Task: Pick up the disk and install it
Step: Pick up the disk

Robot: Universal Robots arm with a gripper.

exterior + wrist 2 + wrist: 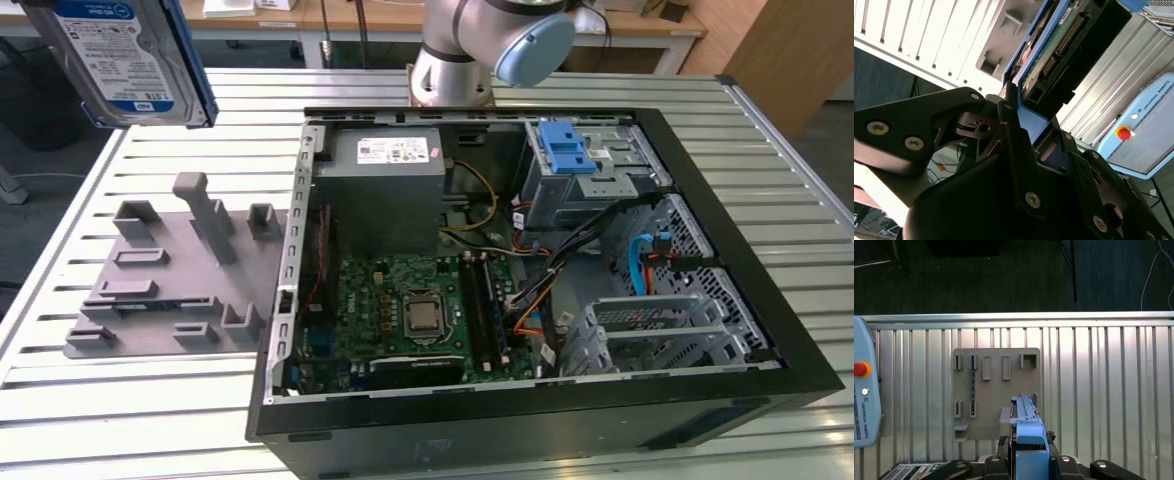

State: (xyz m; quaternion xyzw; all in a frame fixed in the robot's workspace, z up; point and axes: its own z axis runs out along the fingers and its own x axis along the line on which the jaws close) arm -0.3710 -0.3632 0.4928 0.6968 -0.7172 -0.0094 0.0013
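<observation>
High over the slatted metal surface (147,420), toward the exterior view's left of the open computer case (781,375), the disk (127,55) hangs clear of everything beneath it, label side facing the exterior camera; its blue frame runs along the edges. Both wrist views show the jaws clamped on the disk (1064,40) at one short end, one finger (1010,112) pressed against each broad face, with the rest of the drive standing out beyond them. Looking down in the first wrist view, the disk (1026,425) sits above the near edge of the grey slotted holder (996,390), well apart from it; the holder (174,270) lies flat on the surface just beside the case.

By my reading the pick-up is done, since the drive is airborne and firmly held; the install is wholly left. The metal drive cage (601,185) with its blue latch (567,150) sits at the far corner of the case, well apart from the disk, and nothing blue-framed appears seated in it.
</observation>
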